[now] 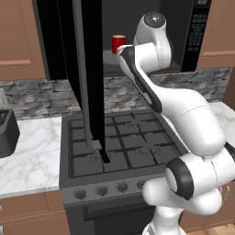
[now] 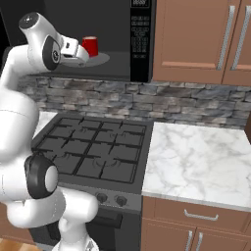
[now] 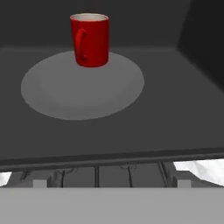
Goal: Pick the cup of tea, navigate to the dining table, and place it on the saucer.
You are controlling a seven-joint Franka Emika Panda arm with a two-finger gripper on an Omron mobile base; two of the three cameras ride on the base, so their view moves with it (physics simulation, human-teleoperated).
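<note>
The cup of tea (image 3: pixel 90 40) is a glossy red mug standing upright at the back of the grey turntable plate (image 3: pixel 78 94) inside the open microwave, its handle turned toward my hand. It also shows as a cup of tea (image 1: pixel 118 44) above the stove and a cup of tea (image 2: pixel 90 46) just past my hand. My gripper (image 2: pixel 81 55) hovers at the microwave's opening, a short way in front of the mug and apart from it; its fingers are too small to read. In the left base view the gripper (image 1: pixel 121 52) sits at the lower right of the mug. The dining table and saucer are out of view.
The microwave door (image 1: pixel 89 69) hangs open to the left of my arm. Below lies a black gas stove (image 2: pixel 93 147). Marble counter (image 2: pixel 196 162) runs to the right, with a dark toaster (image 1: pixel 7 133) on the left counter. Wooden cabinets (image 2: pixel 196 34) flank the microwave.
</note>
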